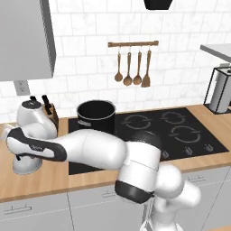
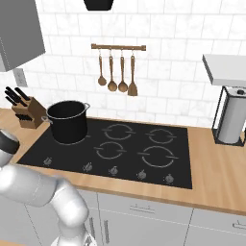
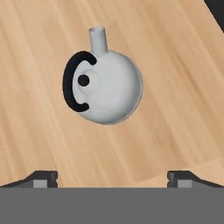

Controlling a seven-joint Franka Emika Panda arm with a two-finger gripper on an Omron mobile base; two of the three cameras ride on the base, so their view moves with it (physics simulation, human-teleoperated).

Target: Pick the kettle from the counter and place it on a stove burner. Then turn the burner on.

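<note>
Even, bright, diffuse rendered light; no glare. Faint soft shadow under the kettle (image 3: 107,87) on the worktop (image 3: 175,109). Images slightly soft, low resolution; no edge distortion.

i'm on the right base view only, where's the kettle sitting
Observer: The hand view looks down on the kettle, upright on the bare counter.
Operator: tool on it yet
Observer: No. The tool is open, its tips wide apart and clear of the kettle.
Operator: which way is the handle
Observer: In the hand view the handle arches over the kettle's left side, and the spout points to the top of the view.
</note>
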